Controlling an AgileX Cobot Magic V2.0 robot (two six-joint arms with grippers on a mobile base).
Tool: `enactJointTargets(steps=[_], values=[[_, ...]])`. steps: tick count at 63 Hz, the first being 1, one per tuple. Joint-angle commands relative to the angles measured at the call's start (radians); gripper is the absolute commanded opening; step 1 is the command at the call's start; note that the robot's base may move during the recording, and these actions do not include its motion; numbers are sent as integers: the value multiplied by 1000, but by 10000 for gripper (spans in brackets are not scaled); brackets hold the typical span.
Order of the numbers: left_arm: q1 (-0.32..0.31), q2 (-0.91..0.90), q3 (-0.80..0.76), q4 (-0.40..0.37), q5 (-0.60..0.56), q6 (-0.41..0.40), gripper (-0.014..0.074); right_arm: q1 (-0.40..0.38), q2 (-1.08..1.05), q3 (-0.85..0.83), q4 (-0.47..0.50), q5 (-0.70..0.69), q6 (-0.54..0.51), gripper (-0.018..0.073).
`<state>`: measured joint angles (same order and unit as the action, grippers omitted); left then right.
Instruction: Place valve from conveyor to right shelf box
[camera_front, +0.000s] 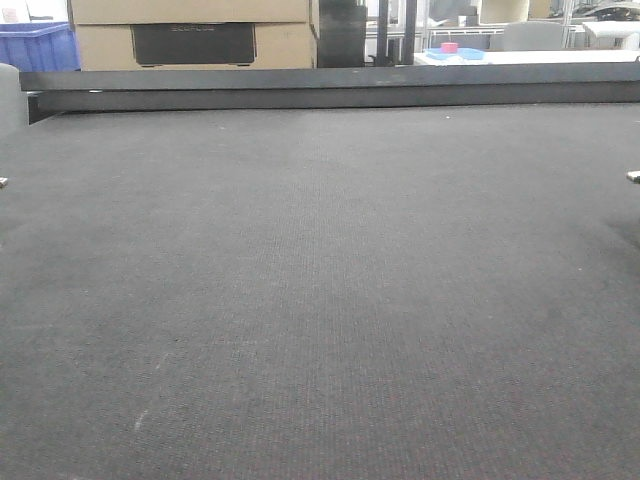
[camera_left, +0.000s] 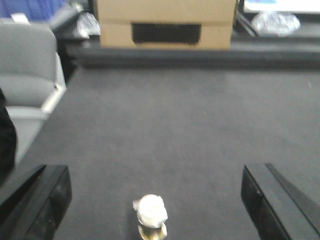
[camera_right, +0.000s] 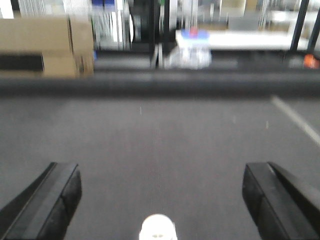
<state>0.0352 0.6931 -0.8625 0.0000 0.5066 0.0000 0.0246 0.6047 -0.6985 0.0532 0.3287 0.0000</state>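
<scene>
The conveyor is a wide dark grey woven belt that fills the front view, with a long black rail along its far edge. A valve shows on it in the left wrist view, and the shelf box is out of view. My left gripper is open and empty over the belt, its black fingers wide apart. My right gripper is also open and empty over the belt. A small white round top sits at the bottom centre of each wrist view, with a brass body below it only in the left.
Cardboard boxes stand behind the rail, with a blue crate to their left. A grey padded surface borders the belt on the left. A white table with a blue dish lies at the far right.
</scene>
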Motion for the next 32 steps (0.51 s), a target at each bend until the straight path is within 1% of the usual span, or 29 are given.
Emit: enactJointTargets(steps=[1,4,7,12,19,25,32], values=[[-23,32,-10,-17,18,-6,590,-4,100,-113,-3,149,0,559],[-35,42,-10,-17,25,-6,590,-4,154,-195,-20,243,0,559],[-46,50,-10,-19,29,-6,590,-4,235,-292,-41,366,-6,559],[-59,50,-10,-19,29,-6,590,-4,344,-424,-43,540,-69,559],[-65,50,-10,-19,31,-6,590,-4,481,-578,-43,719,-88,559],[-65,50,-10,-19,36,-6,590,-4,587,-673,-43,827,-127,559],[-68,50,-10,-19,38,-6,590,-4,679,-718,-43,867,-152,559]])
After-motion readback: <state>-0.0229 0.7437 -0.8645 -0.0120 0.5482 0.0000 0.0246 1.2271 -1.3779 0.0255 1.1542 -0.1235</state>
